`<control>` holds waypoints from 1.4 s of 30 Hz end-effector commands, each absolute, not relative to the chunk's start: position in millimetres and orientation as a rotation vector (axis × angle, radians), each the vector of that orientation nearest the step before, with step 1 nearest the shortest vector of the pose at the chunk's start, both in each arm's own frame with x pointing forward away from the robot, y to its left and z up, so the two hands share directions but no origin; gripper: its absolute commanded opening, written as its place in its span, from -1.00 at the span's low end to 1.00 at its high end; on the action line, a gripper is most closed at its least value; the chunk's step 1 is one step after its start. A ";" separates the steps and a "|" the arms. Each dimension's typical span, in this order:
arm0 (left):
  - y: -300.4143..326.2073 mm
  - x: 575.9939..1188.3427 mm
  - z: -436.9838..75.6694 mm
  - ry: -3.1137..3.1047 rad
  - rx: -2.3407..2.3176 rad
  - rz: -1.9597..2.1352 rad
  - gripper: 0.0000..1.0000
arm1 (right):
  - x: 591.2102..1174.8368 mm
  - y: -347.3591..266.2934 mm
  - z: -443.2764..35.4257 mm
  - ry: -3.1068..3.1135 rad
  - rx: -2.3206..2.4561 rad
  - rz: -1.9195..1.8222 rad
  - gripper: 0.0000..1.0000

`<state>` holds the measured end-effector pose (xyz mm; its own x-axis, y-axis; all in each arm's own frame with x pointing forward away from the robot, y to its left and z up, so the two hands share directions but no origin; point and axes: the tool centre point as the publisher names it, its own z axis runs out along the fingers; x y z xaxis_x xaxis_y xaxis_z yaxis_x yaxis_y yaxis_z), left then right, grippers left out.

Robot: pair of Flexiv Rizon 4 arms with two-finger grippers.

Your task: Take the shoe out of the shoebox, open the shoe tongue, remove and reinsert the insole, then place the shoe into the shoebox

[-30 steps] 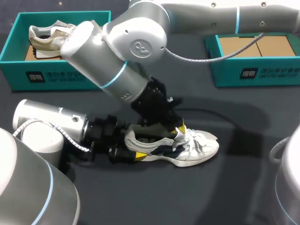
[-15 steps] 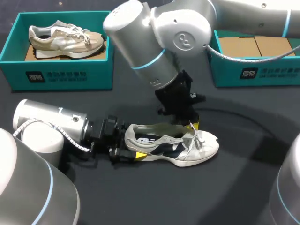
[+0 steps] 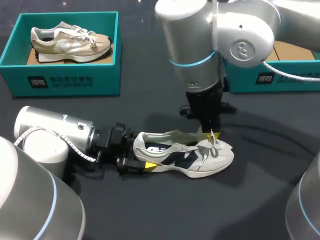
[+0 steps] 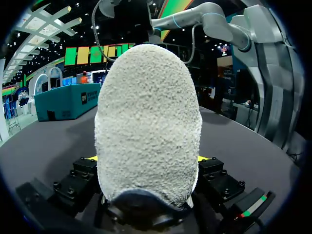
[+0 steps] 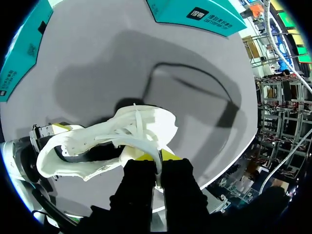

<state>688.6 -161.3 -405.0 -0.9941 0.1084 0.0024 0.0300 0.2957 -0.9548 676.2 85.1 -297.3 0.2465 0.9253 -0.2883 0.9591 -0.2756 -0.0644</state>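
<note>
A white and navy shoe [image 3: 200, 161] lies on its sole in the middle of the dark table, toe pointing right. My left gripper [image 3: 142, 160] comes in low from the left, its jaws wide apart and pressed on both sides of the heel. That pale, rough heel [image 4: 146, 122] fills the left wrist view between the fingers. My right gripper [image 3: 210, 134] hangs straight down over the laced front of the shoe. It is shut on a white shoelace [image 5: 155, 158], whose strand runs up from the shoe [image 5: 97, 141] into its closed yellow tips.
A teal shoebox [image 3: 65, 80] at the back left holds a beige shoe [image 3: 70, 41]. A second teal shoebox [image 3: 280, 77] stands at the back right, its cardboard floor bare, partly hidden behind my right arm. A cable's shadow crosses the table right of the shoe.
My right arm has swung to the right, its gripper going from over the shoe's opening to the laces near the toe. The left arm and the shoe have kept still.
</note>
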 end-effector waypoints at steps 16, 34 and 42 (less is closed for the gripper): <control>-161.6 686.9 -408.1 -2.478 -0.132 1.820 -1.00 | 667.3 76.1 -330.7 2.013 2.485 -0.235 -1.00; -161.6 686.9 -408.1 -2.478 -0.132 1.820 -1.00 | 664.9 51.6 -346.2 1.988 2.553 -0.189 -0.66; -161.6 686.9 -408.1 -2.478 -0.132 1.820 -1.00 | 666.4 37.5 -350.9 1.909 2.584 -0.235 -0.56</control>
